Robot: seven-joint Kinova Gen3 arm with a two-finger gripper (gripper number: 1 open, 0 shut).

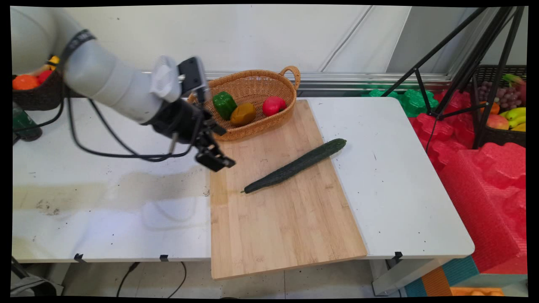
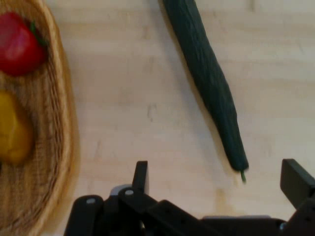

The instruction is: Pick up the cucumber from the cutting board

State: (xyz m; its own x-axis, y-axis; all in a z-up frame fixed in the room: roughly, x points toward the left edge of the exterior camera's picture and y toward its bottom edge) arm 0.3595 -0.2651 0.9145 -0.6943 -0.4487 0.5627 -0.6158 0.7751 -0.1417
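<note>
My gripper [image 1: 214,156] hangs open over the left edge of the bamboo cutting board [image 1: 286,219], empty, just in front of the wicker basket [image 1: 252,86]. A long dark green cucumber [image 1: 297,165] lies slantwise on the board, to the gripper's right and apart from it. In the hand view the gripper [image 2: 218,178] stands wide open, with the cucumber [image 2: 209,78] running up from its stem end between the fingers [image 2: 141,176]. The basket [image 2: 61,147] holds a green pepper [image 1: 223,104], a yellow-brown fruit [image 1: 243,114] and a red fruit [image 1: 273,105].
A dark basket of fruit [image 1: 36,90] and a green bottle [image 1: 23,124] stand at the table's back left. A black tripod [image 1: 471,63], red foam [image 1: 480,176] and a crate of fruit [image 1: 505,109] are off the table's right edge. Black cables [image 1: 118,149] hang from the arm.
</note>
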